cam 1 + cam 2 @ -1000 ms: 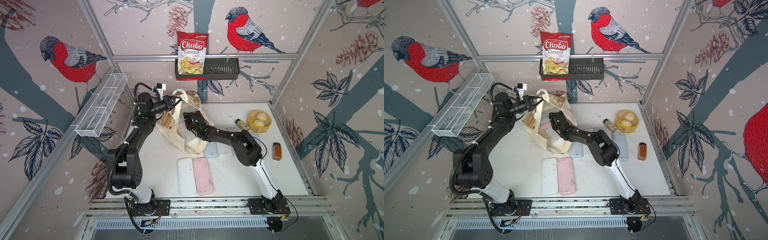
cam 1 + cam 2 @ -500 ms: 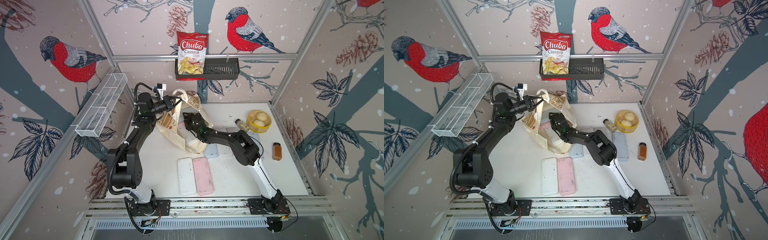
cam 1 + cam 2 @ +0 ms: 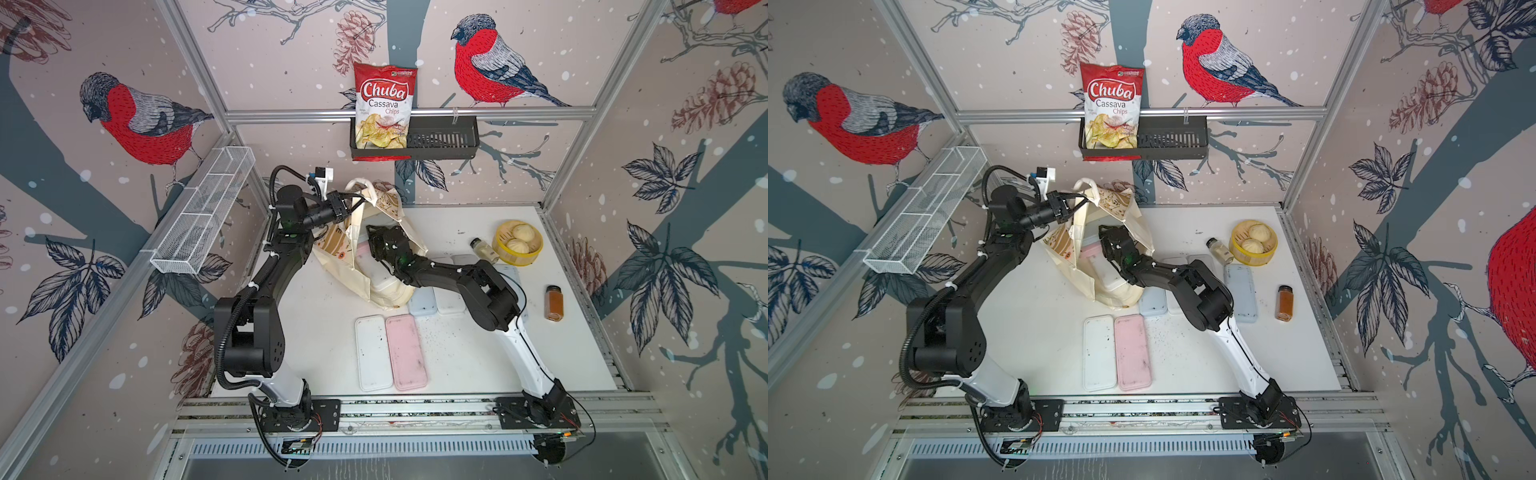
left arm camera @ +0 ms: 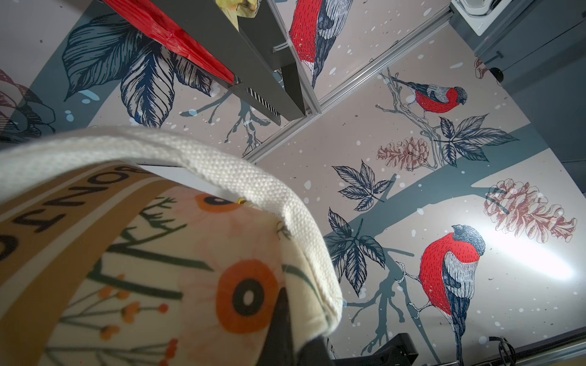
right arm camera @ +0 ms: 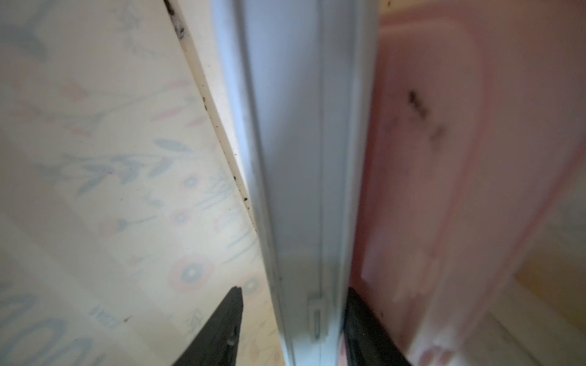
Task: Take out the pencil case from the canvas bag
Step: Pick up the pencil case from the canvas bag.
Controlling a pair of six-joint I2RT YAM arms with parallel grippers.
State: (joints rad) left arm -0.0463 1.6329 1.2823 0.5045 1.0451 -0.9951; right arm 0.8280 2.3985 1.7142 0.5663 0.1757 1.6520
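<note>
The canvas bag [image 3: 345,270] [image 3: 1073,266] lies on the white table with its mouth held up. My left gripper [image 3: 347,205] [image 4: 298,332] is shut on the bag's rim by a cream handle [image 4: 222,164]. My right gripper [image 3: 374,243] [image 5: 291,294] reaches into the bag's mouth, its tips hidden in both top views. In the right wrist view its jaws straddle the edge of a pale grey-blue pencil case [image 5: 301,190]. One finger touches it and the other stands a little off. A pink case [image 5: 428,158] [image 3: 363,250] lies beside it in the bag.
Several flat cases lie on the table: white [image 3: 373,353], pink [image 3: 405,351], pale blue [image 3: 423,301]. To the right stand a spice jar [image 3: 555,303], a small bottle [image 3: 484,249] and a yellow steamer [image 3: 503,251]. A wire basket [image 3: 203,216] hangs on the left wall.
My right gripper's jaws have narrowed around the pale case inside the bag. The left arm still holds the bag's rim up in the same place.
</note>
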